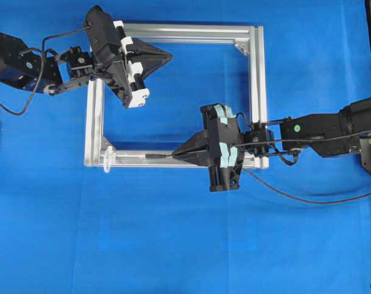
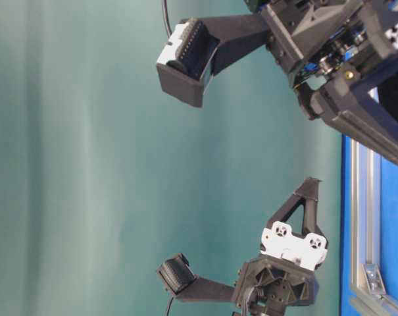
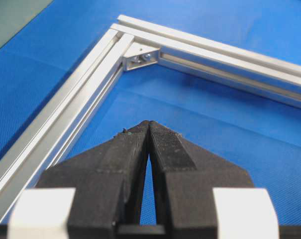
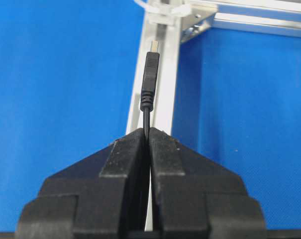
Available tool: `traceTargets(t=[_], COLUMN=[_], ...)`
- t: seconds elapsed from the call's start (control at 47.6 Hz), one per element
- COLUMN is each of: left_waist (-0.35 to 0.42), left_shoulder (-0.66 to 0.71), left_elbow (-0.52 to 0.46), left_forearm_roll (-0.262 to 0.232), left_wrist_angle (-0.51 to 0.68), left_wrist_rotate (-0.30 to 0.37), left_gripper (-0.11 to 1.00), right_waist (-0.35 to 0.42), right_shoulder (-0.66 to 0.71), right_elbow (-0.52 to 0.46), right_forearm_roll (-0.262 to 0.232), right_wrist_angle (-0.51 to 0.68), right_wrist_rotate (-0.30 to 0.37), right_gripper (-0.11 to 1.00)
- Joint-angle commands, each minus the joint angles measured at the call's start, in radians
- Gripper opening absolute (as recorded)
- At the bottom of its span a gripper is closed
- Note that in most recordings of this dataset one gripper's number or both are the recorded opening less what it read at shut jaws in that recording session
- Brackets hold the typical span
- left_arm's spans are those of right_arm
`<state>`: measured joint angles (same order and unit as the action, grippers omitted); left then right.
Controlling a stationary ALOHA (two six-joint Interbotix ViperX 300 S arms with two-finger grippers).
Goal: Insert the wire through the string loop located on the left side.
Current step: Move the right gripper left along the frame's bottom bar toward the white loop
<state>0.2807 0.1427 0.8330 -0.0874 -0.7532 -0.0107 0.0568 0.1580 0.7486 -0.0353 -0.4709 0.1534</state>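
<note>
My right gripper [image 1: 176, 155] [image 4: 149, 130] is shut on the wire [image 4: 149, 79], a thin black cable whose plug tip [image 4: 153, 46] sticks out ahead of the jaws along the frame's near bar. The plug [image 1: 156, 157] points left toward the string loop [image 1: 107, 161] [image 4: 160, 10], a whitish tie round the bar at the frame's lower left corner, a short gap away. The rest of the wire trails off to the right [image 1: 308, 197]. My left gripper [image 1: 168, 57] [image 3: 149, 124] is shut with nothing in it, hovering inside the frame's top left part.
A square aluminium frame [image 1: 255, 73] lies flat on the blue cloth, with corner brackets [image 3: 140, 57] [image 4: 195, 27] inside its corners. In the table-level view both arms [image 2: 297, 257] hang above the cloth before a green wall.
</note>
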Motion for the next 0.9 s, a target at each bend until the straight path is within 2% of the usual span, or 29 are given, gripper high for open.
traceTargets(t=[0.0,0.168,0.567,0.882], left_waist=[0.002,0.002,0.002,0.002], left_shoulder=[-0.029,-0.029,-0.029,-0.029], left_elbow=[-0.006,-0.006,-0.005,-0.005], left_forearm_roll=[0.003,0.002,0.002,0.002], left_wrist_angle=[-0.005,-0.005,-0.005,-0.005], left_wrist_rotate=[-0.002,-0.002,-0.002,-0.002], left_gripper=[0.00,0.00,0.00,0.00], right_waist=[0.005,0.014,0.012,0.011], right_shoulder=[-0.032,-0.017,0.086,0.123], right_elbow=[-0.006,-0.028,-0.158,-0.192], right_forearm_roll=[0.003,0.006,0.006,0.006], right_wrist_angle=[-0.017,-0.041,-0.025,-0.020], right_wrist_rotate=[0.000,0.003,0.002,0.002], right_gripper=[0.00,0.00,0.00,0.00])
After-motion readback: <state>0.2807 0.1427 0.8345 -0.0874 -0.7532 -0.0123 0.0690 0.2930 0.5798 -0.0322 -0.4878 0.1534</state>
